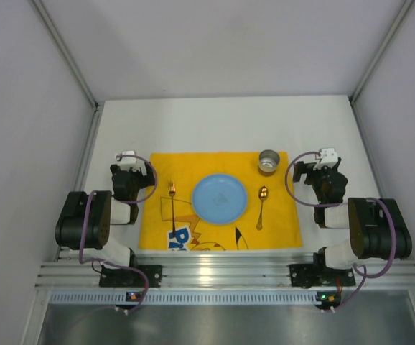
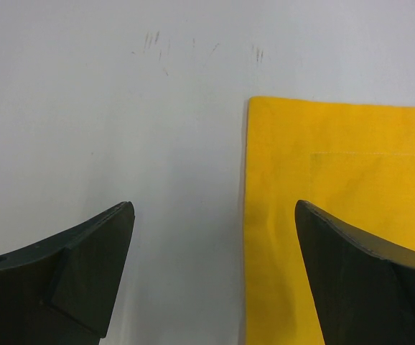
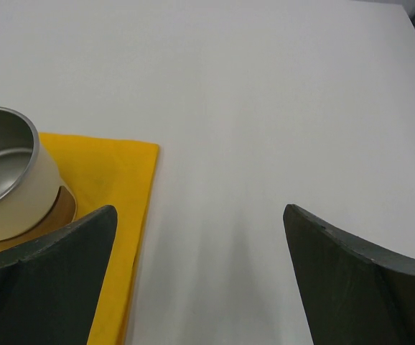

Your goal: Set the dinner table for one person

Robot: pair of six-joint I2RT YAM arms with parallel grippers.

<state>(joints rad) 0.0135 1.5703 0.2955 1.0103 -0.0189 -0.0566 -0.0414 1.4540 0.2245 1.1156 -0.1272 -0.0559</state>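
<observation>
While both arms sit folded at the near edge, the white desk stretches out beneath everything in view. A yellow printed mat lies flat on its near middle. On the mat, a blue plate sits in the centre. What looks like a fork lies to the plate's left, a spoon to its right, and a metal cup stands near the mat's far right corner. The left fingers are spread wide, holding nothing, and straddle the mat's left edge. The right fingers gape wide too, empty, straddling the mat's right edge with the cup just to their left.
</observation>
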